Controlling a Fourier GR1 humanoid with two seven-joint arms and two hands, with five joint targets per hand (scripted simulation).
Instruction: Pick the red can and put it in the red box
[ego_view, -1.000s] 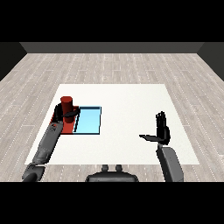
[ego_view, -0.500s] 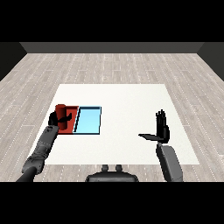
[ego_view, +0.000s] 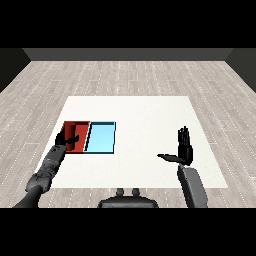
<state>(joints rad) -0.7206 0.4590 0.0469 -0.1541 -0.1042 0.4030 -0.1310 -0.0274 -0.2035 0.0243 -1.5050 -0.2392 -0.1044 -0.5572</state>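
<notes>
Red can (ego_view: 75, 140) sits in your red tray (ego_view: 81, 126) near the tabletop's (ego_view: 145, 110) left edge; the left robot hand (ego_view: 64, 140) curls round it, so withdrawing before release could tip it. The right robot hand (ego_view: 184, 150) is spread wide.

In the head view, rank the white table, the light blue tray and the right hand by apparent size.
1. White table: by far the largest.
2. Light blue tray.
3. Right hand: looks roughly as large as the tray, but it sits nearer the camera, so the order of these two is unsure.
</notes>
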